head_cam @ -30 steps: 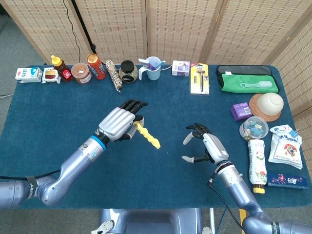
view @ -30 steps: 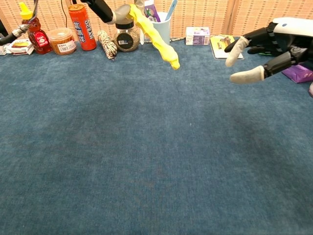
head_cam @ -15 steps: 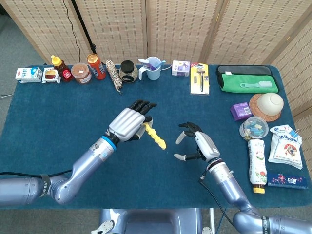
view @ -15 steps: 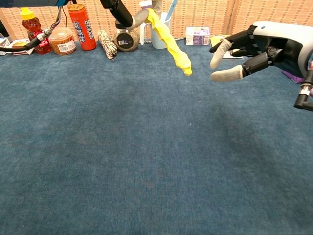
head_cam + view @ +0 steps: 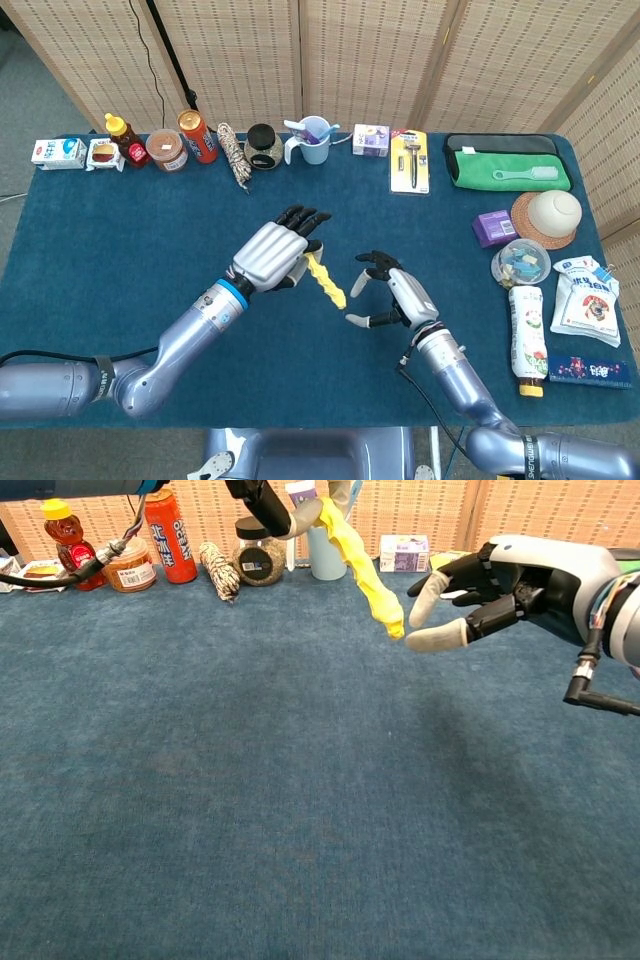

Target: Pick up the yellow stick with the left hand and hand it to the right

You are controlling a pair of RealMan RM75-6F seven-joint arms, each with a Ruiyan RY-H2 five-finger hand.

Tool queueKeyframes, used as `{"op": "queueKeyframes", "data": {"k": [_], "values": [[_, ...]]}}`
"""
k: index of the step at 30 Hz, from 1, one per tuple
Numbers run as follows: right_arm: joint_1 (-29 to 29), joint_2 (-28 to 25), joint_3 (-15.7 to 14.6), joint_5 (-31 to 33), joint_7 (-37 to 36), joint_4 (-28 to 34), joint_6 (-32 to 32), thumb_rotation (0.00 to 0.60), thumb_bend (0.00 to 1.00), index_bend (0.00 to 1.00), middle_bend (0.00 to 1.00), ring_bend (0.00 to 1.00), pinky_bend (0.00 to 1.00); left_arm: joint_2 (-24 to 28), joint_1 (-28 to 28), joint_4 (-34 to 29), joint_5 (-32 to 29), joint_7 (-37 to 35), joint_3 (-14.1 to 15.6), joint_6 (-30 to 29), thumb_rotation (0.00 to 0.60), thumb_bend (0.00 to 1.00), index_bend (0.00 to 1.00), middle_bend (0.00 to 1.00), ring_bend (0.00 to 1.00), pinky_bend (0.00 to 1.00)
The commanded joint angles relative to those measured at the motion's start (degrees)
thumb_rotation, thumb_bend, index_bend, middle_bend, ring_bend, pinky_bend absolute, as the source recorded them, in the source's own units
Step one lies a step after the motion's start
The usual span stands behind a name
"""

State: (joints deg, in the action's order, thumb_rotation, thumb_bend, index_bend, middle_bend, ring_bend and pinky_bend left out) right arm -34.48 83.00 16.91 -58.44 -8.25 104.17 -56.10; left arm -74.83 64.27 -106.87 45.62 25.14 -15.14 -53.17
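Stick: your left hand (image 5: 272, 255) grips the yellow stick (image 5: 326, 281) by its upper end — aloft over the table, free end slanting down toward your right.
Receiver: right hand (image 5: 388, 296) released, fingers spread — just beside that tip.

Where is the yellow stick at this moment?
In the head view, the yellow stick is mid-table, held by the left hand, its free end beside the open right hand.

Bright, even light, soft shadows on the blue cloth (image 5: 300, 830), both views sharp.
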Motion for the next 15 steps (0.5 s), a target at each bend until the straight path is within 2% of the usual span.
{"op": "queueKeyframes", "data": {"k": [1,15], "values": [[-0.27,0.29,0.12,0.44,0.14,-0.15,0.13,0.600,0.16,0.52,0.16,0.00,0.00,-0.18,0.17,0.03,0.14,0.09,0.05,-0.15,0.600,0.63,0.60,0.08,0.01,0.00],[-0.74,1.32,0.50,1.92,-0.18,-0.50,0.19,0.600,0.21,0.56,0.18,0.00,0.00,-1.09,1.15,0.27,-0.11,0.83,0.56,-0.34,0.600,0.63,0.60,0.08,0.00,0.00]]}}
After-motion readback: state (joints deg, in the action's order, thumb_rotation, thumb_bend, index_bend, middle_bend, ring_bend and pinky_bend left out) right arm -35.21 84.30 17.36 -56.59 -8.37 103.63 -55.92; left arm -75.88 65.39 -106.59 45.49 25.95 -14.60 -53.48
